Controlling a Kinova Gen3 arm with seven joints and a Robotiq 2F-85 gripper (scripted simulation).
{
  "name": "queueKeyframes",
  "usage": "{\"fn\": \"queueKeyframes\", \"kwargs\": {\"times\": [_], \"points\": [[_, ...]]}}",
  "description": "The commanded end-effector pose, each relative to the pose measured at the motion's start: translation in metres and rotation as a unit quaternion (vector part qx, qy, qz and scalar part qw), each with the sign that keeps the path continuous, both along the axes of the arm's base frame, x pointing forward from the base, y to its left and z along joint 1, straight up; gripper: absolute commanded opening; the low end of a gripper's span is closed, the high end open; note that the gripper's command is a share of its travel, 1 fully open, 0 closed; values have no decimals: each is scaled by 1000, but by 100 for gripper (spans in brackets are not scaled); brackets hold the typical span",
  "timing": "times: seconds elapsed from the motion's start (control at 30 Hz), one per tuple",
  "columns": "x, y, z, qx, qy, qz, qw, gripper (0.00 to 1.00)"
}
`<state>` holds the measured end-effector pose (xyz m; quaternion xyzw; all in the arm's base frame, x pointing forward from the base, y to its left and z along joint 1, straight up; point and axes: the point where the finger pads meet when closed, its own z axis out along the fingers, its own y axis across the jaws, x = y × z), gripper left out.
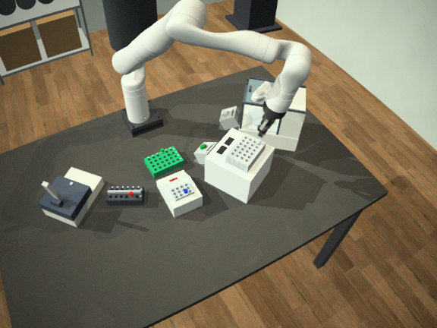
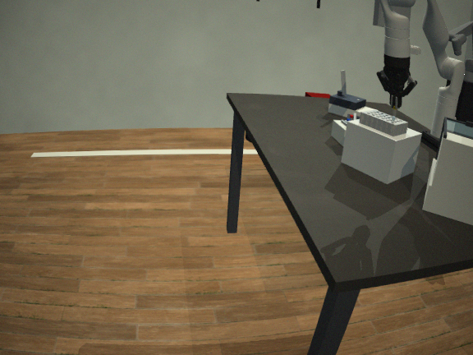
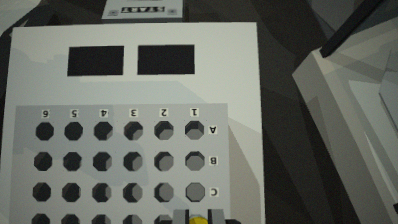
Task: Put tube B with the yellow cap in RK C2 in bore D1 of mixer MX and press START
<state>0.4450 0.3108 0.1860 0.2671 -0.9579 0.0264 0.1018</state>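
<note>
One stage of the job looks nearly done and the rest is untouched: over the mixer MX (image 1: 239, 167) the arm holds the gripper (image 3: 199, 218) clamped on tube B (image 3: 197, 219), whose yellow cap shows between the fingers above the row-D end of column 1; seating it fully, pressing START (image 3: 143, 9) and waiting out the lamp remain. Column numbers 1 to 6, row letters A, B, C and the word START read upside down in the wrist view.

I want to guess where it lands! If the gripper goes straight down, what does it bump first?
Probably the grey block with holes on the white box. The yellow-capped tube in the gripper seems lined up with the corner hole, though depth is unclear.
</note>
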Motion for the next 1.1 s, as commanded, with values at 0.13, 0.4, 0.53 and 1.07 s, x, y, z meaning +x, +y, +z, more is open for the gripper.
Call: {"fn": "queueKeyframes", "kwargs": {"times": [0.13, 0.4, 0.53, 1.07], "points": [[5, -4, -1, -1, -4, -1, 1000, 10], [5, -4, 0, -2, -4, 0, 1000, 10], [5, -5, 1, -2, -3, -1, 1000, 10], [4, -5, 2, -2, -2, -1, 1000, 10]]}}
